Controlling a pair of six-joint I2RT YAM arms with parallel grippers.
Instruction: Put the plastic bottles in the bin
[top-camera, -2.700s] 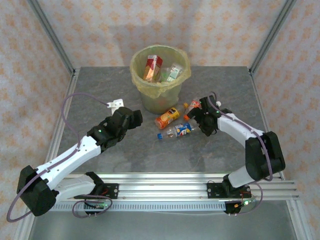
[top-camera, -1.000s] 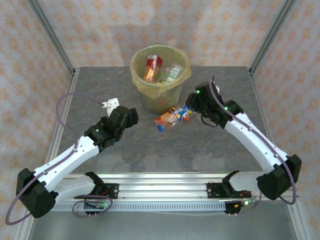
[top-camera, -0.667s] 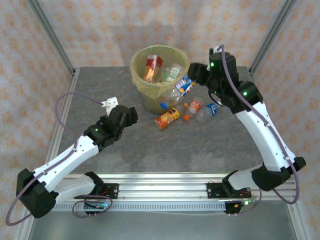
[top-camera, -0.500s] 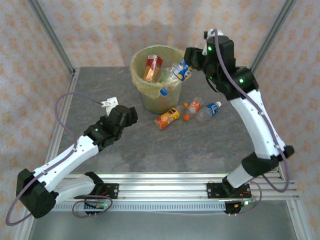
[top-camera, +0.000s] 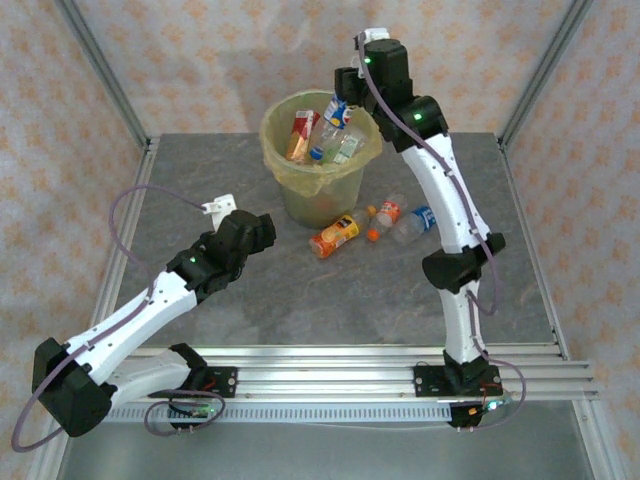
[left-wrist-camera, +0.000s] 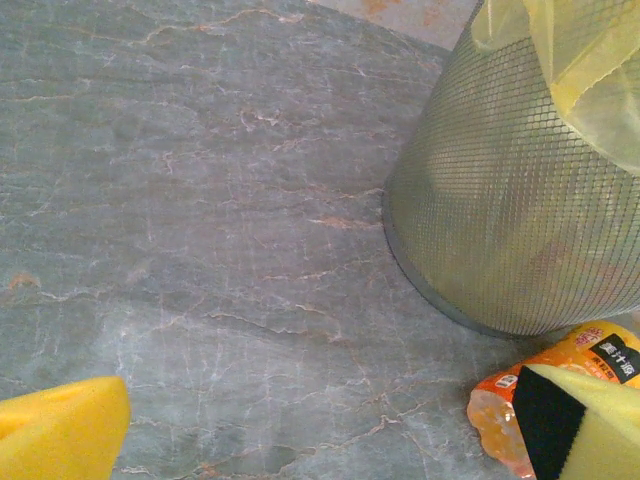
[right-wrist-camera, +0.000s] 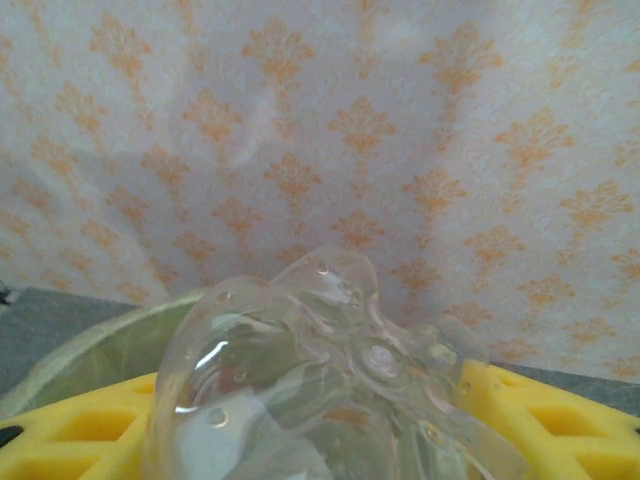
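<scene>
Plastic, clear and blue-labelled, the held bottle (top-camera: 336, 112) hangs above the bin (top-camera: 300, 195), over the far right part of its mouth, clamped between the yellow pads (right-wrist-camera: 545, 420) of the right gripper (top-camera: 342, 100) (the wrist view looks at the bottle's dimpled base, with the bin's lined rim showing low beyond it). Other bottles (top-camera: 305, 133) already lie inside the bin. The step in hand is judged to be the drop. The next move calls for the jaws to part so that the bottle falls inside; since it hangs close to the rim, a small shift toward the bin's centre first would seem prudent. Three more lie on the table (top-camera: 250, 300) at the bin's near right: an orange bottle (top-camera: 334, 236) nearest the bin, then a red-label bottle (top-camera: 388, 212) and a blue-label bottle (top-camera: 420, 220) further right. The left gripper (top-camera: 258, 232) waits low at the bin's near left, its fingers (left-wrist-camera: 60, 435) wide apart and holding nothing (the orange bottle shows beside one pad).
</scene>
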